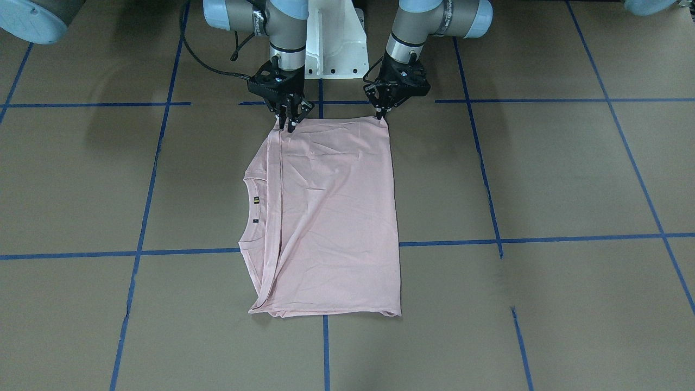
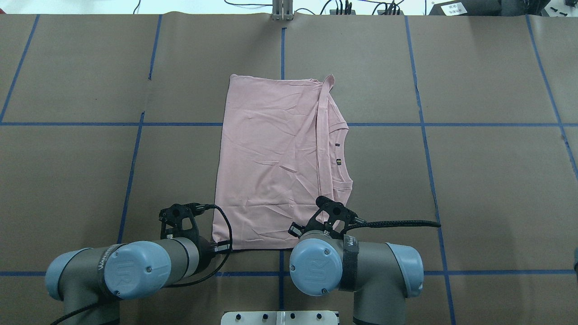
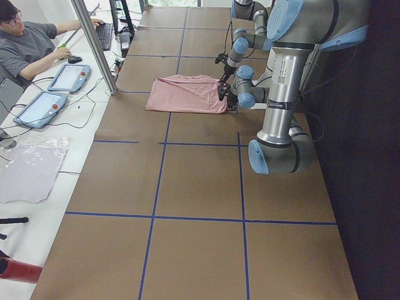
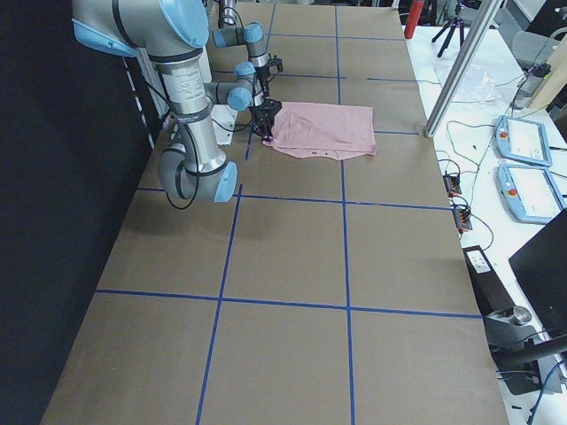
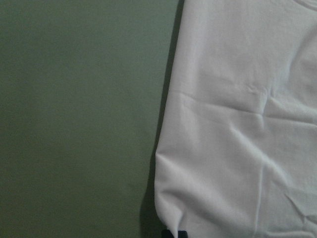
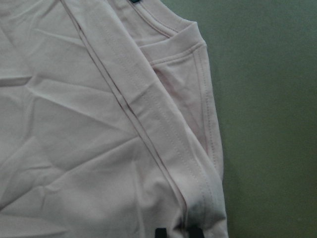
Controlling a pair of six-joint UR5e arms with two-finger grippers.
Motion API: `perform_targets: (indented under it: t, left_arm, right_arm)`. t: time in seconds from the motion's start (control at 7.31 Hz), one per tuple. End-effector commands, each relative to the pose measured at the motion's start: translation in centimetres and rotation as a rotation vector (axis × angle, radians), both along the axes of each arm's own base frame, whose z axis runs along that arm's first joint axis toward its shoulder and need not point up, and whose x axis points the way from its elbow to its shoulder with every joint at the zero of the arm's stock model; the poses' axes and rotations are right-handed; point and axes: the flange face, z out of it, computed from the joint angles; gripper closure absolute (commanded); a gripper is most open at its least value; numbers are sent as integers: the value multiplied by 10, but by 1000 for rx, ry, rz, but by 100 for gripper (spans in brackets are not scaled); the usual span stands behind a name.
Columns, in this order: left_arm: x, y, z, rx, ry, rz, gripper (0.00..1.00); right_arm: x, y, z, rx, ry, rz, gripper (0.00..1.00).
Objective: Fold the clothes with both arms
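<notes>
The pale pink T-shirt [image 1: 336, 217] lies folded on the brown table, its back upward and its ribbed collar [image 1: 255, 209] toward the robot's right; no print shows. My left gripper [image 1: 381, 115] is shut on the shirt's near left corner; in the left wrist view its tips [image 5: 173, 233] pinch the cloth [image 5: 237, 124]. My right gripper [image 1: 288, 124] is closing on the near right corner by the folded hem; in the right wrist view [image 6: 178, 232] cloth [image 6: 74, 148] bunches between the fingertips. In the overhead view both grippers show at the shirt's [image 2: 271, 162] near edge.
The white pedestal base [image 1: 334, 49] stands just behind the grippers. Blue tape lines [image 1: 543, 239] cross the brown table. A metal post [image 2: 282, 11] stands at the far edge. An operator [image 3: 31, 44] sits by tablets [image 3: 40, 106] beyond the far side.
</notes>
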Motion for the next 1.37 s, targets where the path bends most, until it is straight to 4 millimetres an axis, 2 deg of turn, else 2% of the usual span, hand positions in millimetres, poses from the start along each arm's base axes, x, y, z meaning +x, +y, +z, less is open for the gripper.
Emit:
perform_targets:
  t: [0.0,0.68,0.82,0.96,1.09,1.23]
  left_arm:
    - [1,0,-2,1,4,2,100]
    - [-4,-3,-7,9,13,0,100]
    - [-14,-5,-17,11,28,-5,100]
    - [-32,-2,-39,20,21,4,100]
    - [-60,5,-66,38,23,20,100]
    - [-86,15,-88,12,24,61,100]
  right_arm:
    - [5,-4,-6,4,-13,5,100]
    - [8,-3,-8,12,-17,-4,100]
    - [18,-2,-19,16,-41,-7,100]
    - [35,0,-32,18,-74,-8,100]
    - [49,3,-43,18,-76,-9,100]
    - [81,9,-65,20,-88,-9,100]
